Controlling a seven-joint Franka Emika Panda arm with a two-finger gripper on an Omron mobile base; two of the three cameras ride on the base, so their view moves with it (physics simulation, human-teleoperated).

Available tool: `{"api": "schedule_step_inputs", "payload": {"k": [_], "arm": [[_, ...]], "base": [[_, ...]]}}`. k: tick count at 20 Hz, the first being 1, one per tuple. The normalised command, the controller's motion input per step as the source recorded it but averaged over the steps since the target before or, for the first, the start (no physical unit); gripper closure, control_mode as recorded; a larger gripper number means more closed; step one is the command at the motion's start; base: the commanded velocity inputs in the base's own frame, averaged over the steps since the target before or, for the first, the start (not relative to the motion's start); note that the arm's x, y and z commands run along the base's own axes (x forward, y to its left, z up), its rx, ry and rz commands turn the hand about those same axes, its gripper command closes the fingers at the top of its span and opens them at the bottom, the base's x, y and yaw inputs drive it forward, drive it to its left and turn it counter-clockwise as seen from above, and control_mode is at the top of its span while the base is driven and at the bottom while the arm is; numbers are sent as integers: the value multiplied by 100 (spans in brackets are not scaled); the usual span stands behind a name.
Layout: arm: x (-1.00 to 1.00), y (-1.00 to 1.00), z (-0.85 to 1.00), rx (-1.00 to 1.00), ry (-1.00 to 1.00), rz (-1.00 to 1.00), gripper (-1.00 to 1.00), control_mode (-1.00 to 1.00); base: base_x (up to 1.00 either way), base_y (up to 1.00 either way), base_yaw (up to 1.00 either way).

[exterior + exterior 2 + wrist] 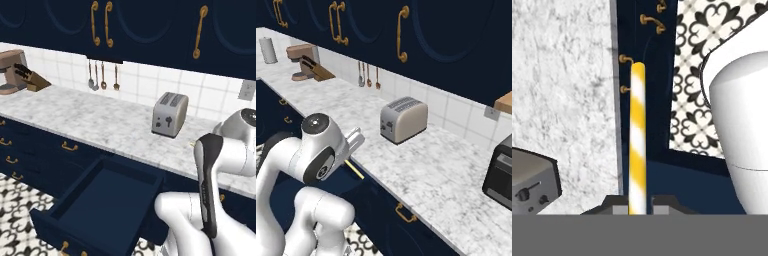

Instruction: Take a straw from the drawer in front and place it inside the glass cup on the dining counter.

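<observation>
Yellow-and-white striped, the straw [637,140] stood up between the two dark fingertips of the pincer [637,204] in the hand view, and we read the pincer as clamped on the straw. From the right base view we saw a short yellow length of the straw [356,170] poking out below the hand, just off the front edge of the marble worktop [421,165]. We saw the drawer [105,205] pulled out wide in the left base view, its navy inside bare, a brass handle on its front at the bottom edge. In the hand view the straw ran along the edge of the worktop [562,100], with navy cabinet fronts and small brass handles beside it and patterned black-and-white floor tile [694,75] further over. We noted a silver toaster [170,114] on the worktop near the wall, a mixer [11,72] and a knife block [32,79] at the far left end, and utensils [102,76] hanging on the tiled wall. A black oven [500,172] sat at the right end in the right base view.
</observation>
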Motion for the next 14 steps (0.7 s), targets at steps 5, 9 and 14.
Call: {"api": "schedule_step_inputs", "payload": {"k": [5,9,14], "arm": [[0,0,0,0,0,0,100,100],[0,0,0,0,0,0,100,100],[0,0,0,0,0,0,100,100]], "base": [[-57,-9,8],[-54,-56,8],[-45,-77,6]]}}
